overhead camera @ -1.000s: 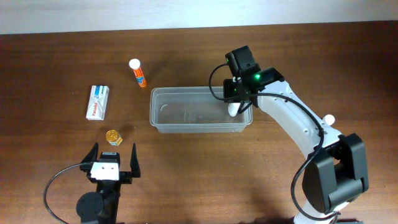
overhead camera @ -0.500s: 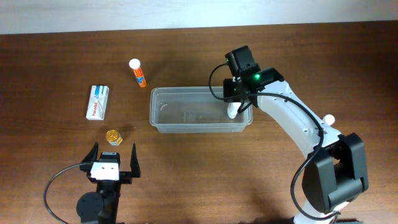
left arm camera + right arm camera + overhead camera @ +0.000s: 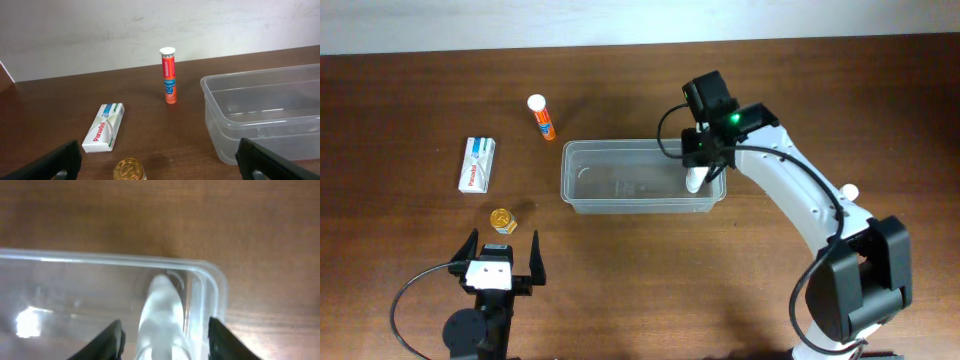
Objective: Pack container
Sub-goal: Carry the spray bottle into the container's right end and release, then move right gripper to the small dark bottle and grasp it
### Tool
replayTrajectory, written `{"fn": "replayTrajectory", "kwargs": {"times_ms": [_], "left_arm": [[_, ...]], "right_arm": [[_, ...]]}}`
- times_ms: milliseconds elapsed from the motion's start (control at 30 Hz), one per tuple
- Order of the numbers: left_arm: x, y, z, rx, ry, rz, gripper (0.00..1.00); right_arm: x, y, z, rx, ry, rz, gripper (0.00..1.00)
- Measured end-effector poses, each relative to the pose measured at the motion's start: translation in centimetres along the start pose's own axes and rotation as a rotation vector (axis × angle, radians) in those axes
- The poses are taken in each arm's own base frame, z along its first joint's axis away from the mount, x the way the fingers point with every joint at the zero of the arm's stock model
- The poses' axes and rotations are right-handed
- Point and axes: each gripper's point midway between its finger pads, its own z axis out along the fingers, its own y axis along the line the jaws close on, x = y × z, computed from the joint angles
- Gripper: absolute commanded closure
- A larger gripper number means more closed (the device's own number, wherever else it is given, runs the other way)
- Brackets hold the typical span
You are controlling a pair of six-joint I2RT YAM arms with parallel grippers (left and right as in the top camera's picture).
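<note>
**A:** While the right gripper (image 3: 165,327) hangs over the clear rectangular plastic container (image 3: 620,205), is it holding anything?

**B:** No. Its jaws are wide, with a gap on each side of the white plastic bottle (image 3: 162,305) between them. That bottle is inside the container, close against the right end wall. I can't tell if it is upright or lying.

**A:** Where is the container?

**B:** Middle of the brown wooden bench (image 3: 650,290). Its long axis runs parallel to the far edge.

**A:** Anything else in it?

**B:** Nothing else shows. The rest of the floor looks bare through the plastic.

**A:** What is outside it?

**B:** Three things past the container's left end, toward the left edge, and a white-capped bottle past its right end.
- The orange tube with white cap (image 3: 168,75) is nearest the far edge and looks upright in the left wrist view.
- The flat white cardboard box (image 3: 103,127) has its long axis pointing roughly at the far edge.
- The small gold-lidded jar (image 3: 129,170) is closest to the near edge.

**A:** Which arm is nearer the jar?

**B:** The left one. The left gripper (image 3: 159,150) is spread wide and empty at the near edge, with the jar just ahead of it and slightly left. The right arm would have to reach across the whole container. My guess is the white-capped bottle on the right goes next, carried left into the container.
</note>
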Motion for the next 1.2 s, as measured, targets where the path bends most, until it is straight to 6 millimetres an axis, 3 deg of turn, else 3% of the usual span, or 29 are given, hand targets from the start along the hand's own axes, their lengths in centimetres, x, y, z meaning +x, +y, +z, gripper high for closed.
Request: {"fn": "replayTrajectory", "kwargs": {"times_ms": [133, 300, 433, 500, 733, 933, 1033, 1200], "left_arm": [[0.0, 0.0, 0.0, 0.0, 0.0, 0.0, 0.01], [0.0, 0.0, 0.0, 0.0, 0.0, 0.0, 0.01], [0.0, 0.0, 0.0, 0.0, 0.0, 0.0, 0.01], [0.0, 0.0, 0.0, 0.0, 0.0, 0.0, 0.01], [0.0, 0.0, 0.0, 0.0, 0.0, 0.0, 0.0], [0.0, 0.0, 0.0, 0.0, 0.0, 0.0, 0.01], [0.0, 0.0, 0.0, 0.0, 0.0, 0.0, 0.0], [0.0, 0.0, 0.0, 0.0, 0.0, 0.0, 0.01]], "right_arm": [[-2.1, 0.3, -4.4, -0.005, -0.024, -0.013, 0.38], [-3.7, -0.5, -11.5, -0.011, -0.06, 0.001, 0.24], [-3.8, -3.8, -15.7, 0.013, -0.072, 0.078, 0.16], [-3.6, -6.7, -16.8, 0.044, -0.062, 0.154, 0.14], [-0.9, -15.1, -17.3, 0.156, 0.051, 0.38, 0.14], [0.8, -20.2, -17.6, 0.21, 0.092, 0.522, 0.14], [1.8, -22.3, -16.7, 0.233, 0.127, 0.581, 0.15], [4.2, -24.8, -13.3, 0.258, 0.214, 0.644, 0.15]]}}
